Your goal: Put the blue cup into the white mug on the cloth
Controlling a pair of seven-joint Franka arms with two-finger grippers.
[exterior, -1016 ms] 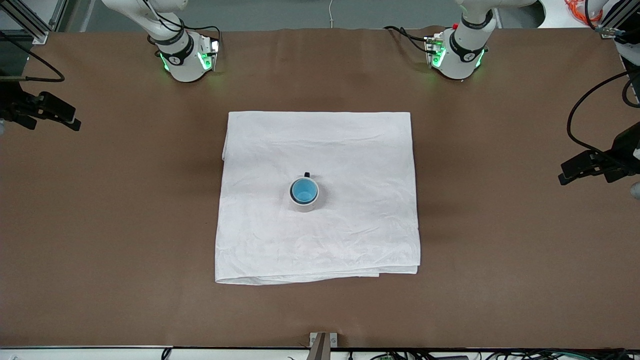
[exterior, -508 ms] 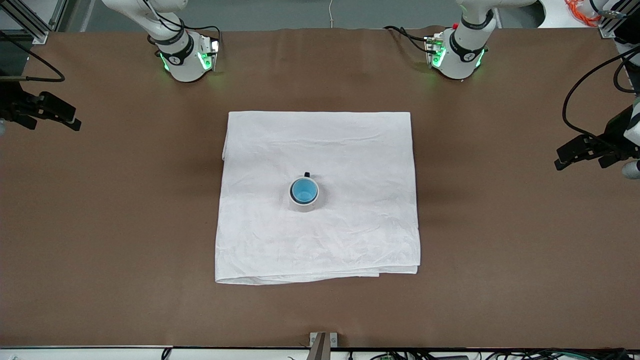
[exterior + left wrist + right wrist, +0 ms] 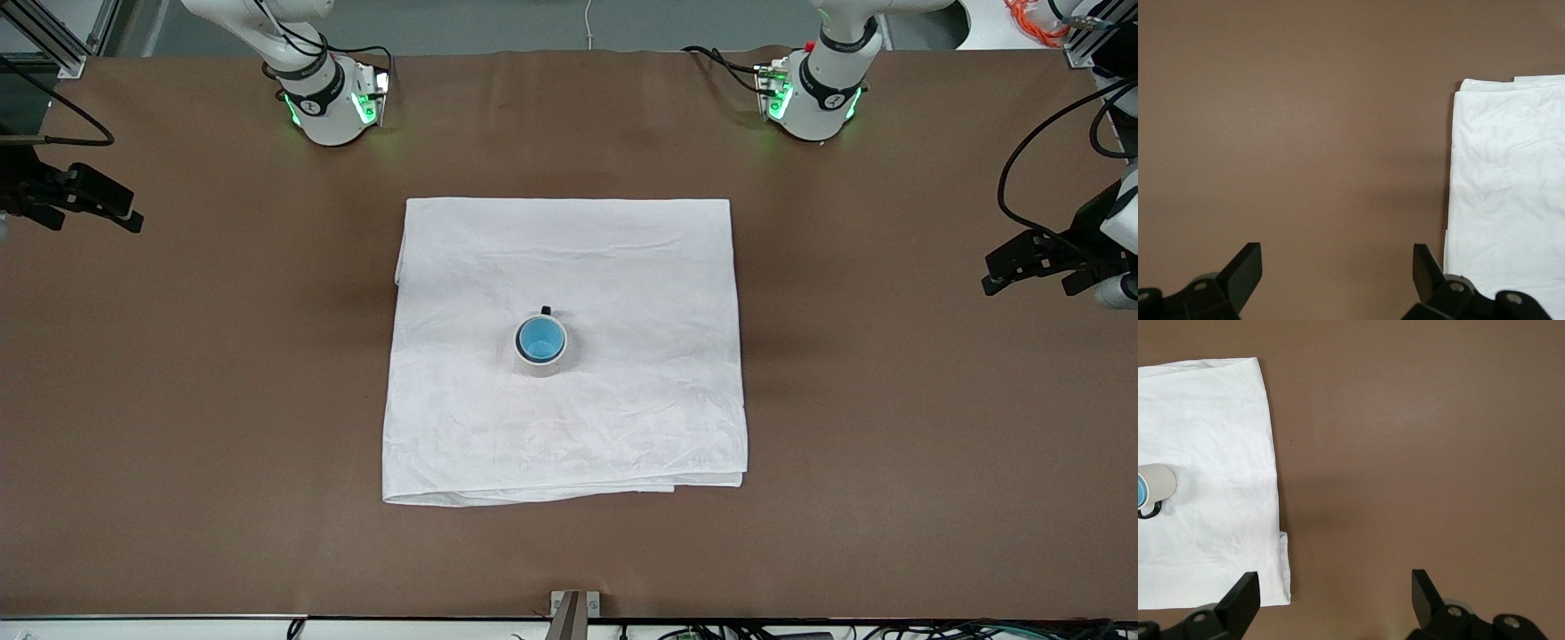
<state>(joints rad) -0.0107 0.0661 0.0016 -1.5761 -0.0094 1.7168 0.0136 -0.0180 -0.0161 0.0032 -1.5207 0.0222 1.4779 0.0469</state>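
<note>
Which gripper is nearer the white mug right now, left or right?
Right, narrowly. The right gripper is open over bare table at the right arm's end; the left gripper is open over the left arm's end. The white mug sits mid-cloth.

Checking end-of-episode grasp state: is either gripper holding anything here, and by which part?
Nothing is held. Left gripper and right gripper are open over bare table; the blue cup sits inside the white mug.

Left gripper [image 3: 1337, 267] and right gripper [image 3: 1335, 590] hang raised over opposite table ends. Both have fingers spread wide, empty.
</note>
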